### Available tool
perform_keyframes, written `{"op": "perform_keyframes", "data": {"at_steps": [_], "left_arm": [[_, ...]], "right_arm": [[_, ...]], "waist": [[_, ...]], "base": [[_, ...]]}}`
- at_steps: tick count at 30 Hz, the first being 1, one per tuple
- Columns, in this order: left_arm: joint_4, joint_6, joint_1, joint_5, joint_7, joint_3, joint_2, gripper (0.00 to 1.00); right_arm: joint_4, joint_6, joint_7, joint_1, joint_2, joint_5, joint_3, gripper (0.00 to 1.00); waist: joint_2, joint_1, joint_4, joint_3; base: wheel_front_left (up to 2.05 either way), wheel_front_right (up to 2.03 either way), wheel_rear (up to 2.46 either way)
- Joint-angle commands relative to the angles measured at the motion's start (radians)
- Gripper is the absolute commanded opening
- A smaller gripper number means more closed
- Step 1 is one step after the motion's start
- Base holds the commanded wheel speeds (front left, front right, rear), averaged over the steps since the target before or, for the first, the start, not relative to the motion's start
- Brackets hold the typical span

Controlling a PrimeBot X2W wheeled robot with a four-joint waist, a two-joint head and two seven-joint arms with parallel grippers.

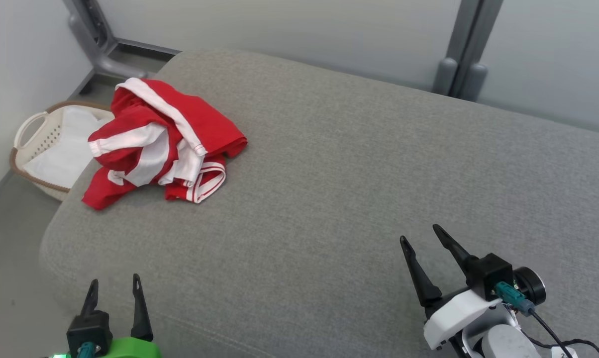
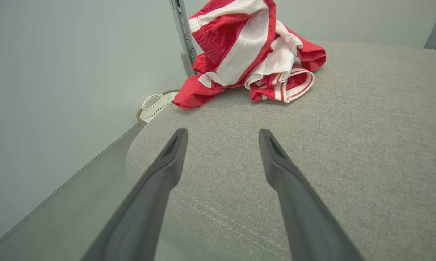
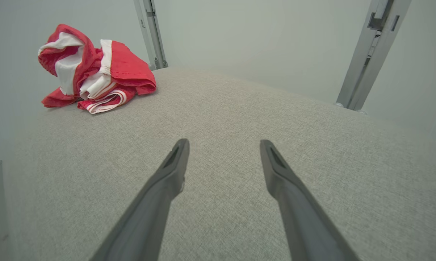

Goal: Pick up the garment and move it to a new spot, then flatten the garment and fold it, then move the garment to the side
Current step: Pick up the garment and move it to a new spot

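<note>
- Left gripper (image 1: 115,279) hangs over the near edge of the grey cushion (image 1: 354,174), its two dark fingers spread wide and holding nothing; in its wrist view (image 2: 222,131) only bare fabric lies between them.
- Right gripper (image 1: 420,232), also wide and empty, sits over the cushion with its fingers angled toward the left gripper's side.
- Well ahead of the left gripper, a little to its right, the red-and-white garment (image 1: 160,139) lies crumpled on the cushion's far left corner.
- From the right gripper, the garment (image 3: 95,72) is far ahead and off to the left.
- Its heap runs longest from a red tip nearest the left gripper away toward the far right; a striped hem loop faces the grippers (image 2: 294,81).
- Beyond the garment's left side stands a white laundry basket (image 1: 26,129) on the floor.
</note>
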Motion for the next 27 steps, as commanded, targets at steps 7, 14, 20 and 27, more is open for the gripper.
{"op": "perform_keyframes", "data": {"at_steps": [7, 14, 20, 27], "left_arm": [[0.006, -0.017, -0.001, -0.019, 0.000, 0.044, -0.019, 1.00], [0.053, -0.081, -0.087, -0.065, 0.000, 0.077, -0.025, 1.00], [0.101, -0.125, -0.237, -0.085, 0.000, 0.104, -0.005, 1.00], [0.187, -0.140, -0.457, -0.105, 0.000, 0.049, 0.081, 1.00]], "right_arm": [[0.011, -0.001, -0.002, -0.020, -0.006, 0.000, 0.006, 1.00], [-0.001, -0.001, -0.002, -0.046, -0.006, -0.031, 0.008, 1.00], [-0.006, -0.001, -0.002, -0.084, -0.006, -0.065, 0.010, 1.00], [-0.010, -0.001, -0.002, -0.130, -0.009, -0.096, 0.021, 1.00]], "waist": [[0.0000, 0.0000, 0.066, 0.032], [0.0000, 0.0000, 0.036, 0.089], [0.0000, 0.0000, -0.004, 0.167], [0.0000, 0.0000, -0.053, 0.259]], "base": [[0.00, 0.00, 0.00], [0.00, 0.00, 0.00], [0.00, 0.00, 0.00], [0.00, 0.00, 0.00]]}}
